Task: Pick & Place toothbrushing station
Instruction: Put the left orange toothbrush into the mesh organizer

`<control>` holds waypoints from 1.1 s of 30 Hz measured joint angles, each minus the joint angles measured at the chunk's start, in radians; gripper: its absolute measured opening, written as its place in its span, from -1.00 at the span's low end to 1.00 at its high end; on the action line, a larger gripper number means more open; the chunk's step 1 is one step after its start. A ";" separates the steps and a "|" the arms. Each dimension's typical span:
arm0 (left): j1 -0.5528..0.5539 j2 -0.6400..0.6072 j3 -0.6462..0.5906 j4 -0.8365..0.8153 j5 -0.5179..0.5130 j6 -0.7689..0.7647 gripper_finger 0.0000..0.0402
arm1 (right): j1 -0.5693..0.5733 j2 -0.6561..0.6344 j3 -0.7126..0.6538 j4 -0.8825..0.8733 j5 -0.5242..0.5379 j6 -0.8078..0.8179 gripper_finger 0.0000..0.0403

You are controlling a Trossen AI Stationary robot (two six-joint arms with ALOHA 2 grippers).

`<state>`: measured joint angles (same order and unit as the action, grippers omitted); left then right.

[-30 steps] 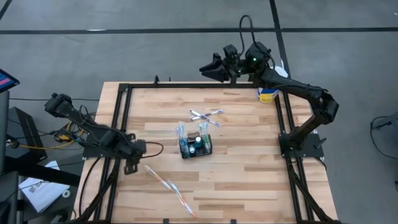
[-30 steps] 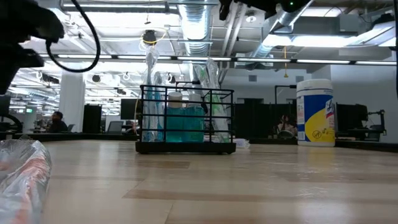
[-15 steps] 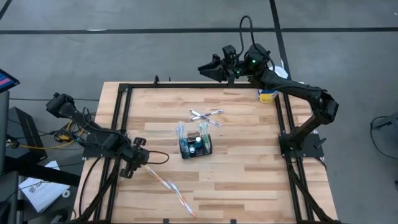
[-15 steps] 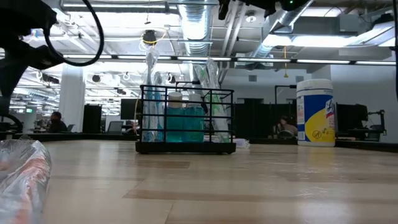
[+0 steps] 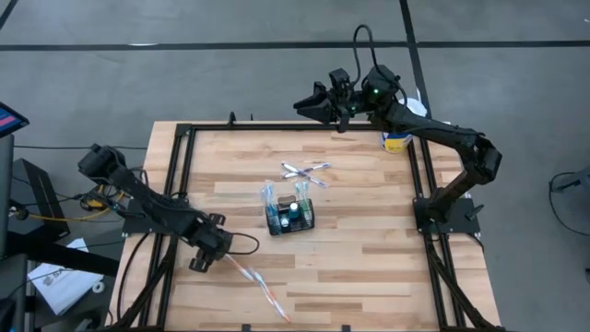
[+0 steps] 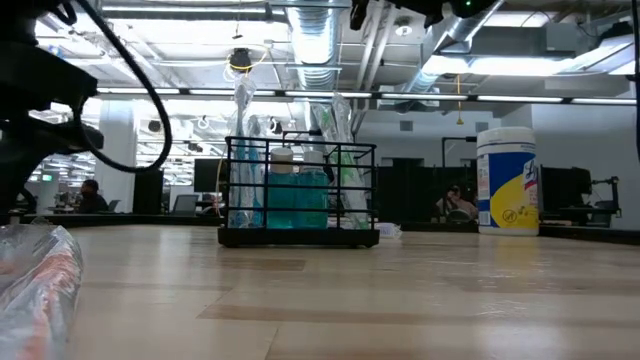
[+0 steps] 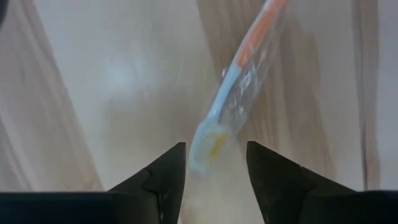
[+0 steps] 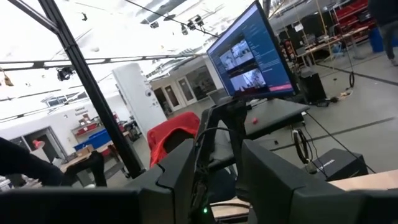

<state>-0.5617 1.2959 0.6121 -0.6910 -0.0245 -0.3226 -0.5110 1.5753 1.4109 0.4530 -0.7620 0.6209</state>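
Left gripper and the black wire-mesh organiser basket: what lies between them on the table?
In the high view, only bare wooden tabletop separates the left gripper from the black wire-mesh organiser basket; the wrapped toothbrush lies off toward the table's front edge.

Two dark, matte-black jointed arms of slim tubular links. Black cable looped loosely beside the left arm (image 5: 147, 198); small green light lit on the right arm (image 5: 433, 134). Dark, wedge-shaped tapering fingers (image 7: 158, 180).
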 joint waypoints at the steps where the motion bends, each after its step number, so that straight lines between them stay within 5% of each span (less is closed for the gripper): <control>1: 0.000 0.007 0.000 0.016 -0.003 -0.004 -0.20 | -0.001 0.000 0.000 0.000 -0.004 0.000 -0.37; 18: 0.005 0.094 -0.003 0.068 0.022 -0.074 -0.43 | -0.002 0.000 0.000 0.001 -0.049 -0.002 -0.37; 23: 0.005 0.102 -0.002 0.070 0.055 -0.161 -0.69 | -0.002 0.000 0.000 0.004 -0.049 -0.002 -0.37; 26: 0.006 0.048 0.021 0.047 0.081 -0.231 -0.93 | -0.002 0.000 0.000 0.005 -0.049 -0.002 -0.37; 33: 0.069 -0.165 0.211 -0.211 0.146 -0.361 -0.99 | -0.009 0.000 0.000 0.029 -0.052 -0.002 -0.37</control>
<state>-0.4926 1.1309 0.8230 -0.9019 0.1220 -0.6835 -0.5201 1.5753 1.4109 0.4818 -0.8143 0.6189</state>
